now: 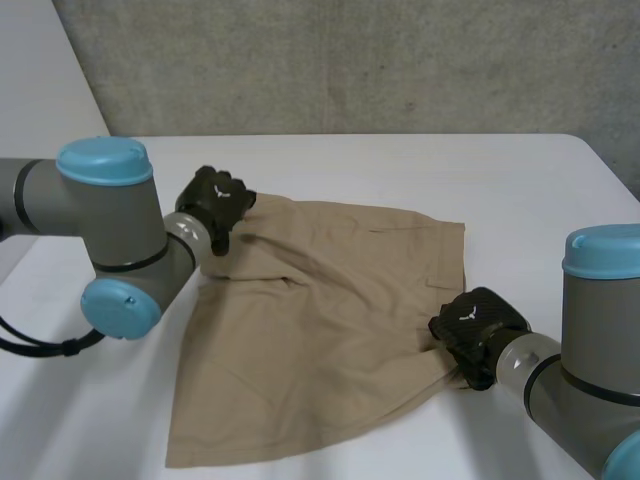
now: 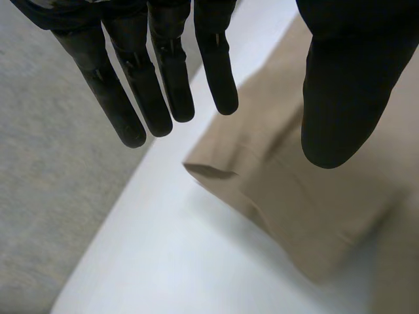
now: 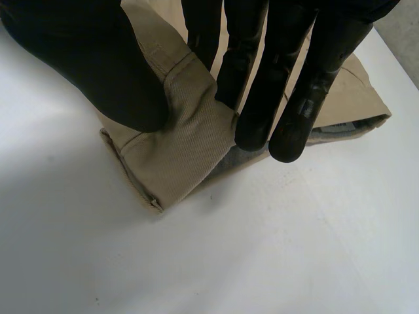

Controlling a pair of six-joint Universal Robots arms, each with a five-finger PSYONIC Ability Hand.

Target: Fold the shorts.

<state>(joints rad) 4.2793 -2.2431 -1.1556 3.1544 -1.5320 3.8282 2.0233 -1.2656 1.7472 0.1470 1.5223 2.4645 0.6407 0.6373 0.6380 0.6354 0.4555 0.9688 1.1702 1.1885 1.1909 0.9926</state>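
**Right robot hand [image 3: 98, 72] pinching the edge of the khaki shorts [image 1: 320, 330]**

Thumb on top and fingers [image 3: 252, 91] behind, it's got a doubled-over bit of stitched edge squeezed between them, on its own side of the shorts. The shorts lie spread mostly flat on the white bench [image 1: 530, 190] between the two arms, with a few wrinkles. The left robot hand [image 1: 218, 200] sits over the far corner on its side, fingers straight and spread away from the thumb, gripping nothing. I can't tell if it grazes the cloth.

Handling-wise, I'd guess light, floppy twill. It'll sag and drag rather than move as one sheet, so the stitched edges and corners look like the spots to grab.

Hard to make out: which end is the waistband, what's under the right palm in the head view, and the bit of edge tucked behind the left arm.
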